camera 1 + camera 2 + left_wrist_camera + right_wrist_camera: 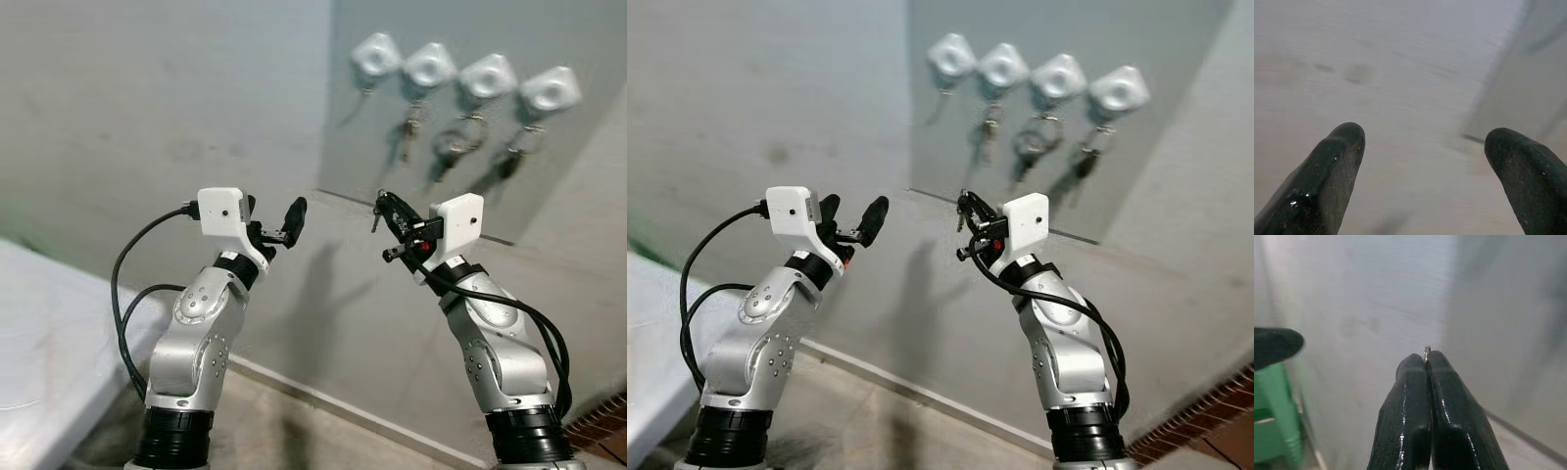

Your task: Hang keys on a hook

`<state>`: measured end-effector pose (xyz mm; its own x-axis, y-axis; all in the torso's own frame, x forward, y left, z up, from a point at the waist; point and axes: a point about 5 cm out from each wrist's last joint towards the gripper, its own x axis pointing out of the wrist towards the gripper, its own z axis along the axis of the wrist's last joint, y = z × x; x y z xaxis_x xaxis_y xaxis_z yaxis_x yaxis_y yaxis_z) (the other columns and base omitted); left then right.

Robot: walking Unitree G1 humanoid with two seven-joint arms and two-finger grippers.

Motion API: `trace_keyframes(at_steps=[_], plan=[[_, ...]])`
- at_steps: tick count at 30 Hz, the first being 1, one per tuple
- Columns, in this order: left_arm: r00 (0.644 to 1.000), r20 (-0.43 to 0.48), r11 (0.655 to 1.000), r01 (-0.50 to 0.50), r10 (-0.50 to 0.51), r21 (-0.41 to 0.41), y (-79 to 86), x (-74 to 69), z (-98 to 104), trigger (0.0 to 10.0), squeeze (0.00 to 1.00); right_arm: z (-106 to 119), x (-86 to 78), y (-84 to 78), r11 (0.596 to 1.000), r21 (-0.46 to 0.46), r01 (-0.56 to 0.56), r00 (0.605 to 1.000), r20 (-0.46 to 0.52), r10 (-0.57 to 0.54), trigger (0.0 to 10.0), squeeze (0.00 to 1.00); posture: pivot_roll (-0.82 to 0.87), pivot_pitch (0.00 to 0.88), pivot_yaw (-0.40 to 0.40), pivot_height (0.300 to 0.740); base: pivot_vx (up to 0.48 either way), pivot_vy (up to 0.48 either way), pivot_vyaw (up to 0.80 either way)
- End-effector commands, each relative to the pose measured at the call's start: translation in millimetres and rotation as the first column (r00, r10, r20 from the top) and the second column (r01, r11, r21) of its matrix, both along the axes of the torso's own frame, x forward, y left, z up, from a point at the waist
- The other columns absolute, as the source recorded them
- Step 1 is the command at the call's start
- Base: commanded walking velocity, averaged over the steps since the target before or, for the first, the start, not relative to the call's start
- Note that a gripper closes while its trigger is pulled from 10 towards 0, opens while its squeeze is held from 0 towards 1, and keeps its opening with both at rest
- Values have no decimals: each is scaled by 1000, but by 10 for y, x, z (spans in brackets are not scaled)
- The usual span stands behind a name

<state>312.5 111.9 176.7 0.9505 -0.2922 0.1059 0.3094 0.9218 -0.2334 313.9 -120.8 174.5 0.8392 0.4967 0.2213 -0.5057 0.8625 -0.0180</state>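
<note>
Four white hooks are fixed high on the grey wall panel. The leftmost hook (375, 56) looks bare, while key bunches (453, 147) hang from the other three. My right gripper (384, 206) is raised in front of the wall, below and left of the hooks, and is shut on a small key ring (1427, 351). A bit of its metal pokes out between the fingertips, and a small key (374, 221) dangles under them. My left gripper (274, 213) is held up at about the same height, further left, open with nothing between its fingers (1337, 161).
A white table (39, 343) stands at the lower left. A green stool (1278, 421) sits on the floor by the wall. The baseboard (323, 397) runs along the wall's foot, with brick flooring (602, 416) at the lower right.
</note>
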Motion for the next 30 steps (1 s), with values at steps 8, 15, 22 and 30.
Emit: trace_keyframes(at_steps=[8, 15, 22, 30], plan=[[1000, -7, 1000, 13, -13, -3, -61, 1, 2, 10000, 0, 57, -15, -64, 1000, 7, 23, 1000, 16, -23, 10000, 0, 8, 37, -35, 740, 0, 97, 0], [1000, -20, 1000, 7, -7, -4, -52, 4, -23, 10000, 0, 52, -25, -68, 1000, 8, 24, 1000, 12, -24, 10000, 0, 7, 37, -35, 740, 0, 0, 0], [999, -38, 1000, 6, -6, -22, -49, 10, -31, 10000, 0, 56, -30, -71, 1000, 10, 23, 1000, 10, -23, 10000, 0, 9, 41, -36, 740, 0, 226, 0], [999, -43, 1000, -2, 2, -20, -41, 11, -37, 10000, 0, 55, -32, -71, 1000, 9, 22, 1000, 10, -22, 10000, 0, 7, 41, -36, 740, 0, 395, 0]])
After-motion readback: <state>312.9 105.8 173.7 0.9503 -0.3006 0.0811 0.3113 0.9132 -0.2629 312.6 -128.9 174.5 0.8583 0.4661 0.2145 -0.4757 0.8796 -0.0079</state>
